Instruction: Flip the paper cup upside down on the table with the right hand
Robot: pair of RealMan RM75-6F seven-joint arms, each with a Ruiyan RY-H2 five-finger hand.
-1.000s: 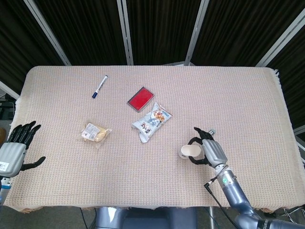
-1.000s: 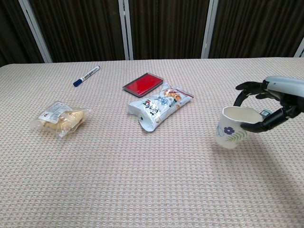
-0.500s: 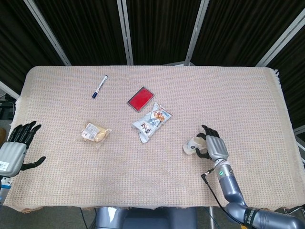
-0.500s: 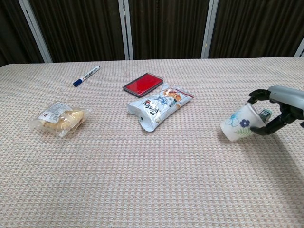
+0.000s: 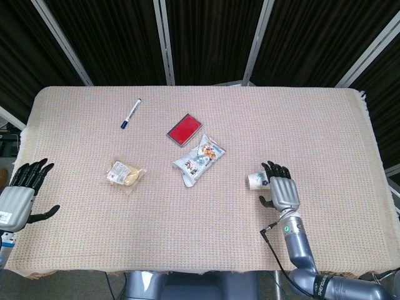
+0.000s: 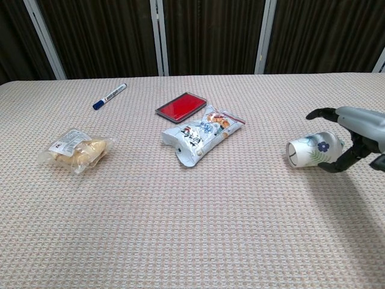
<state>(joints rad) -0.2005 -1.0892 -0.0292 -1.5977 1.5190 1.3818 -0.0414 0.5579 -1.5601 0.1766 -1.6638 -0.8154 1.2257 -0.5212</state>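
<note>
The white paper cup (image 5: 255,181) (image 6: 311,150) with a blue flower print is turned on its side, its small round end facing left. My right hand (image 5: 282,191) (image 6: 357,135) grips it from the right near the table's right front, fingers arched over the top and the thumb on the near side. The cup lies on the cloth, casting a shadow. My left hand (image 5: 22,194) hovers at the table's left front edge with fingers spread and nothing in it; the chest view does not show it.
A snack bag (image 5: 199,159) (image 6: 201,135) lies mid-table, left of the cup. A red flat case (image 5: 184,129) (image 6: 181,106) and a blue marker (image 5: 130,113) (image 6: 109,96) lie further back. A wrapped bun (image 5: 125,175) (image 6: 76,149) sits at the left.
The right hand has rolled over with the cup, taking it from upright through a tilt to lying sideways, and shifted slightly right and away from me. The left hand stayed still.
</note>
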